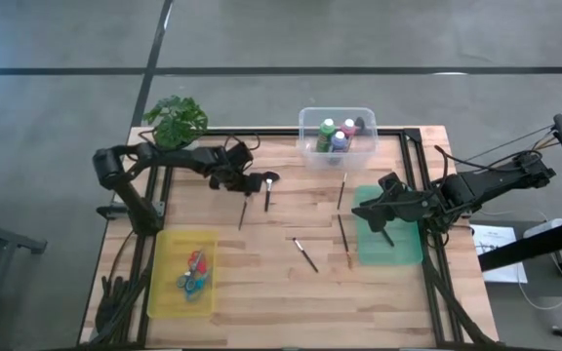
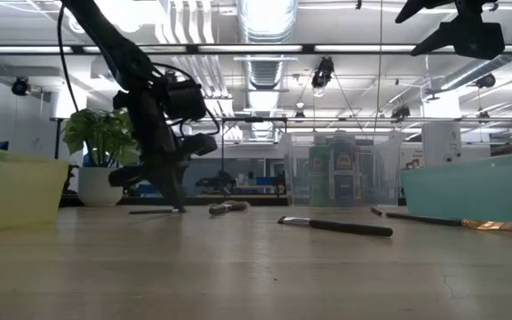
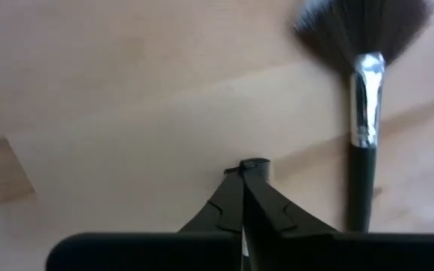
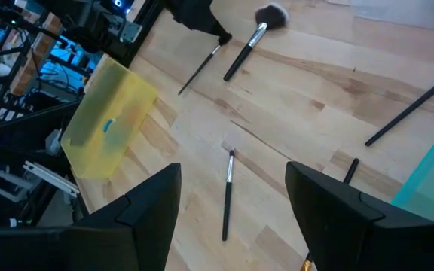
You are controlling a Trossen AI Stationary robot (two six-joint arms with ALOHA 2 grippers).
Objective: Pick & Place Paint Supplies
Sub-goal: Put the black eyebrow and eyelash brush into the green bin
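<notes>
Brushes lay scattered over the wooden table (image 1: 261, 283). Nearest the front edge sat a yellow tray (image 1: 167, 292) holding small scissors (image 1: 193, 271), on the left arm's side. On the right arm's side lay a green tray (image 1: 408, 255) with one brush (image 1: 387, 237) in it. The right gripper (image 1: 379, 200) hung above that tray's inner edge, clear of the table, its fingers (image 4: 145, 203) spread wide and holding nothing.

Mid-table, a short brush (image 1: 305, 254) lay alone, and two more (image 1: 343, 240) (image 1: 341, 189) lay just beside the green tray.

Farther back, the left gripper (image 1: 245, 183) was down at the table surface with its fingers (image 3: 228, 203) pressed together; the tips met at the end of a thin dark brush (image 1: 243, 214), though whether they pinched it could not be told. A brush with a fan-shaped head (image 1: 268, 190) lay just beside them.

At the far edge stood a clear tub (image 1: 305, 141) with green, pink and blue paint bottles (image 1: 338, 136) inside, and a potted plant (image 1: 175, 121) at the far left corner.
</notes>
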